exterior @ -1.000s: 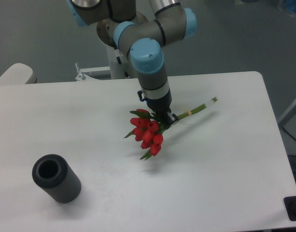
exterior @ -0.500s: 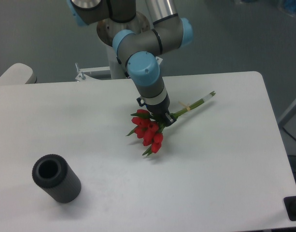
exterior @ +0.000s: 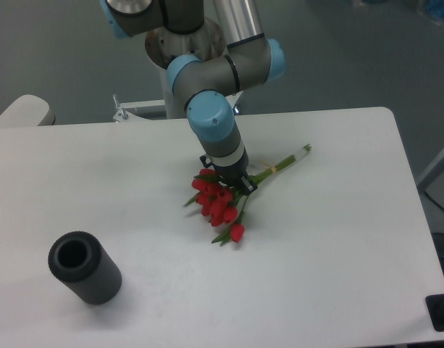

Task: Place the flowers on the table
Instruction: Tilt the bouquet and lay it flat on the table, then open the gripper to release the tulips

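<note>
The flowers (exterior: 219, 204), a bunch of red tulips with green leaves, lie low on the white table (exterior: 337, 239) near its middle. Their long green stems (exterior: 283, 161) run up and to the right, tied by a pale band. My gripper (exterior: 235, 183) points down over the bunch and is shut on the stems just behind the heads. The lowest tulip head looks to be touching the tabletop. The fingertips are partly hidden by the blooms.
A dark grey hollow cylinder (exterior: 84, 267) stands upright at the front left. A small white rounded surface (exterior: 22, 110) sits off the far left corner. The arm's base (exterior: 182, 51) stands behind the table. A black object (exterior: 442, 313) sits at the front right corner.
My gripper has moved left and slightly away from the camera with the flowers, and lower. The bunch now droops closer to the tabletop.
</note>
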You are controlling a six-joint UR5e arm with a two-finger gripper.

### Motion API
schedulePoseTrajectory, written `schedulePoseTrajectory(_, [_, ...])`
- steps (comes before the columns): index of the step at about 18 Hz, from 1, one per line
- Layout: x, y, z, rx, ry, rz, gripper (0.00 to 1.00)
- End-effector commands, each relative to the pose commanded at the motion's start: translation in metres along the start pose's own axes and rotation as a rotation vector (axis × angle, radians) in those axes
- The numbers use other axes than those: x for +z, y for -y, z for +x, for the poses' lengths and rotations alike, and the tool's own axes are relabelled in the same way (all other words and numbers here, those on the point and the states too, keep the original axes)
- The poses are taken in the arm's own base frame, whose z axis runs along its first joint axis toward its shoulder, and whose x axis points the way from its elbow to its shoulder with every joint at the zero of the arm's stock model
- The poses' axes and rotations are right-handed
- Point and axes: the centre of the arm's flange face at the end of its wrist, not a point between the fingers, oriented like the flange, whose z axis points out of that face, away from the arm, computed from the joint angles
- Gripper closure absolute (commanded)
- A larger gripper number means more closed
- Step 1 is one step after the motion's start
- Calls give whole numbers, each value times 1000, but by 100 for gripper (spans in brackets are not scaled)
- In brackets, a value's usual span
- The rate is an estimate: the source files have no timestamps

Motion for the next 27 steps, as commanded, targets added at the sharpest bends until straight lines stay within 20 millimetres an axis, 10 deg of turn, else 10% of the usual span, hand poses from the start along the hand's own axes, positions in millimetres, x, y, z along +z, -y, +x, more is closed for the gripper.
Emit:
schedulePoseTrajectory(5, [-9,0,-6,0,21,4,11])
schedulePoseTrajectory(9, [-58,3,-31,-14,121,24,0])
schedulePoseTrajectory(20, [-182,68,-96,-214,231,199,0])
schedulePoseTrajectory(27, [-224,84,-123,-290,210,430,0])
